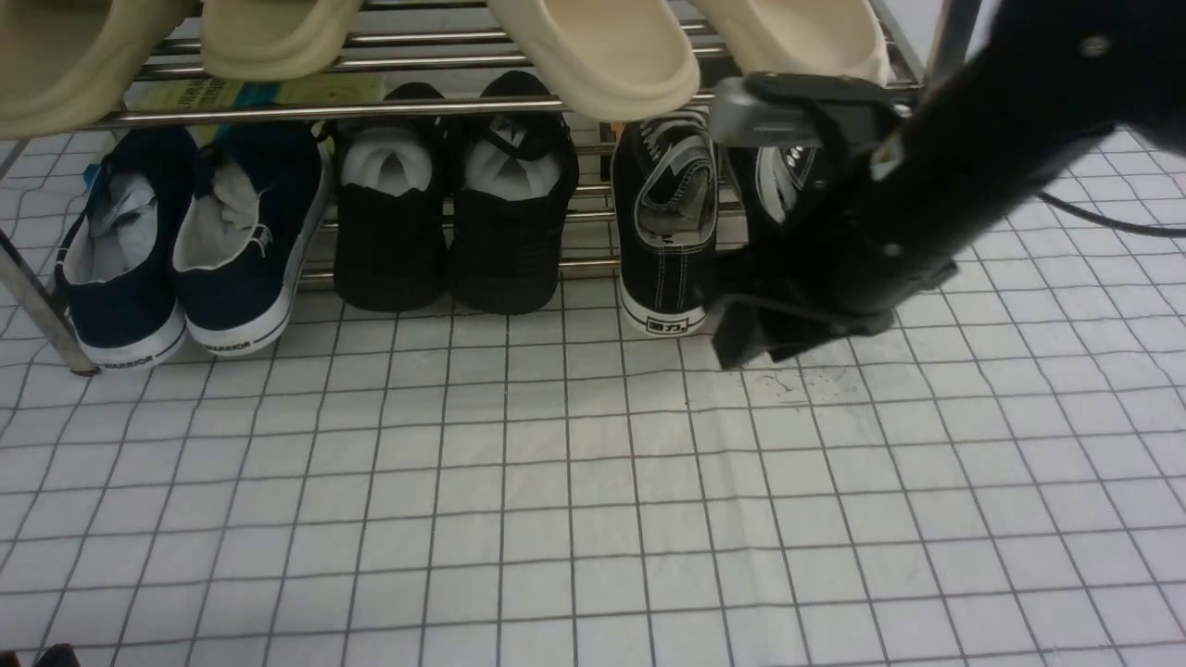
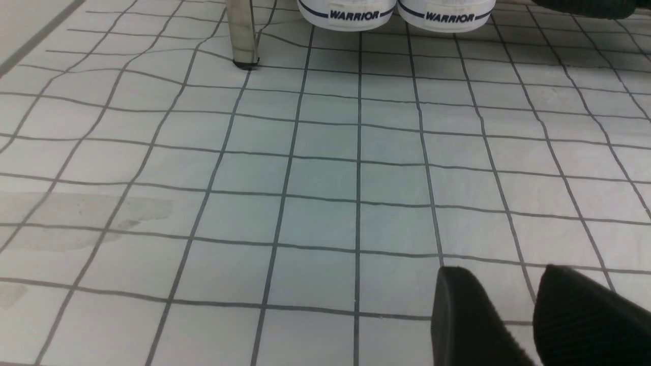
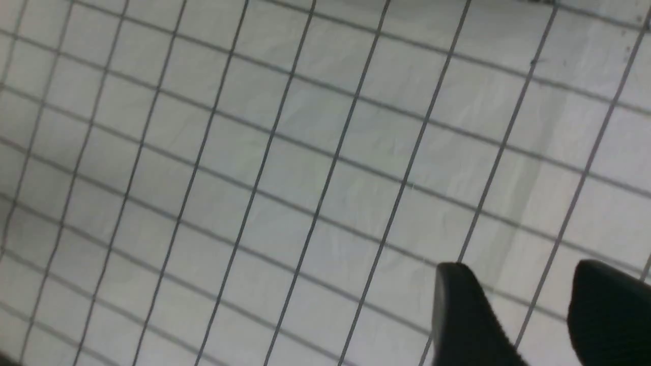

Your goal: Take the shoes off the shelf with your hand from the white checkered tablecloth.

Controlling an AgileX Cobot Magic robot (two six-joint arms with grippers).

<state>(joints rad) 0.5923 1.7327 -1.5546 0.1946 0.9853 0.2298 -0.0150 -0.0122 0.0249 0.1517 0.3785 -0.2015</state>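
Observation:
The black canvas sneakers stand heels-out on the lowest tier of the chrome shelf, at its right end. The left one shows its white stitching and white heel sole. The right one is mostly hidden behind my right arm. My right gripper hangs just in front of that shoe's heel, low over the white checkered tablecloth. The right wrist view shows it open and empty over bare cloth. My left gripper is open and empty over the cloth, short of the rack.
Navy white-soled sneakers and all-black shoes stuffed with paper share the low tier. Beige slippers overhang from the tier above. The rack's left post stands on the cloth; it also shows in the left wrist view beside the navy heels.

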